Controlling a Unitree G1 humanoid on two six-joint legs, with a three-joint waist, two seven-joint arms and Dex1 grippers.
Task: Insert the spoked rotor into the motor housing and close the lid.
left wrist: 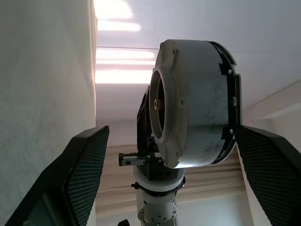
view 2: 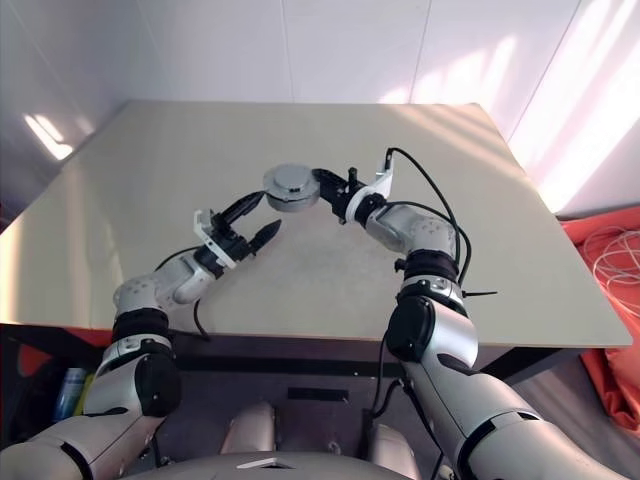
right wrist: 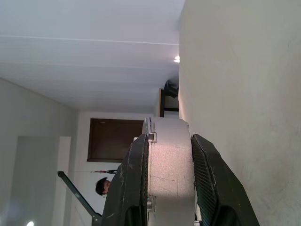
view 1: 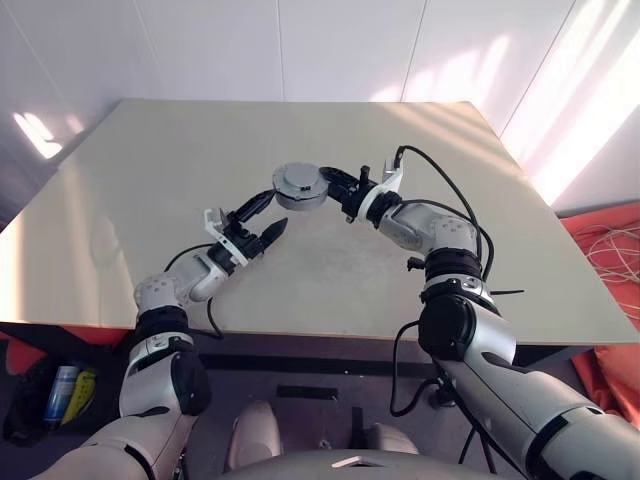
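Beige table (view 1: 140, 200) fills most of the head view, white wall panels behind it, sunlight streaks on the wall off its far right corner.

Right gripper (view 1: 330, 187) is clamped on the motor housing (view 1: 299, 186), a squat grey cylinder held up off the table over its middle. Right wrist view shows the two black fingers (right wrist: 136, 188) pressed flat against opposite faces of the housing, no gap either side.

Left gripper (view 1: 264, 216) sits just beside the housing, on the near-left side of it, jaws spread wide and holding nothing. One fingertip is nearly at the housing's edge, the other points below it. Can't tell if that upper tip touches.

Left wrist view: housing side-on between the spread fingers (left wrist: 87, 169), round recessed face with a brass-coloured centre, dark rim on the opposite face. Can't tell whether that rim is the lid.

Person visible past the housing in the right wrist view, far back in the room.
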